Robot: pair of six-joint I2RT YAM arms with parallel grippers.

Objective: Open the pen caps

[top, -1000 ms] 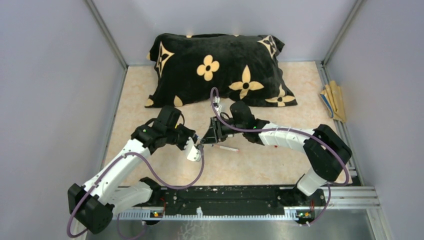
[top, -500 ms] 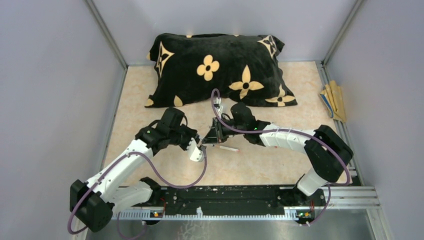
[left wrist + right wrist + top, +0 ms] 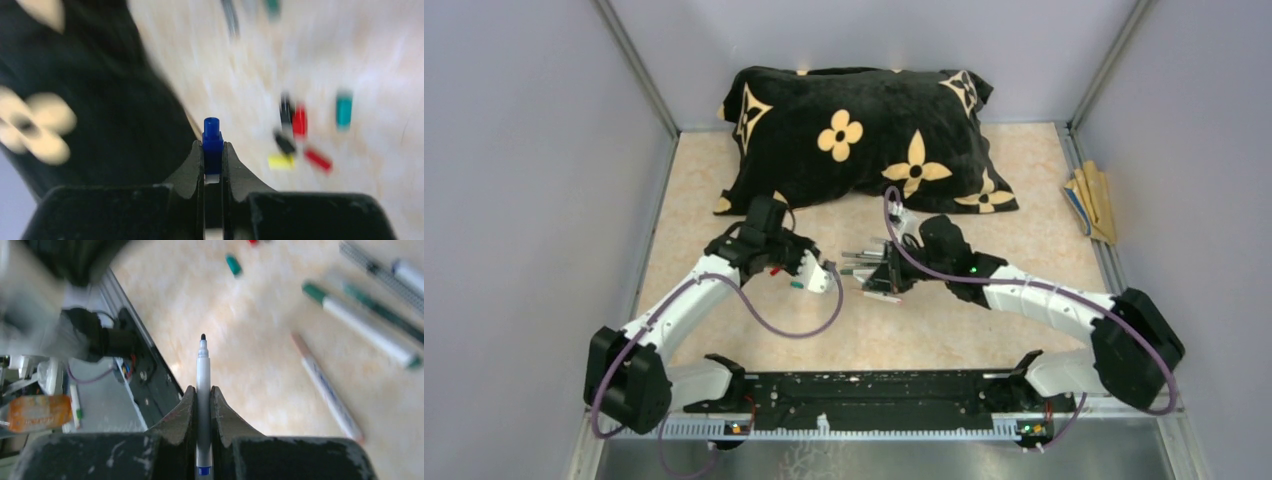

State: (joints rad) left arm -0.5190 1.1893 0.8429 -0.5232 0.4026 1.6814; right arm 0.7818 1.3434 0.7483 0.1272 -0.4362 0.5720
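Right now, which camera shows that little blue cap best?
The left wrist view: the blue cap sits sharp and centred, pinched in the left claw. From the top view it is too small to make out. The right wrist view shows the uncapped pen in the right claw, not the cap.

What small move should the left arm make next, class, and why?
Probably set the blue cap down by the loose caps and release: it is already off, pinched in the left fingers, while the right fingers hold the bare-tipped pen.

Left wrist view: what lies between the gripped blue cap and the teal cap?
A black cap and a red cap, side by side; the left wrist view shows them.
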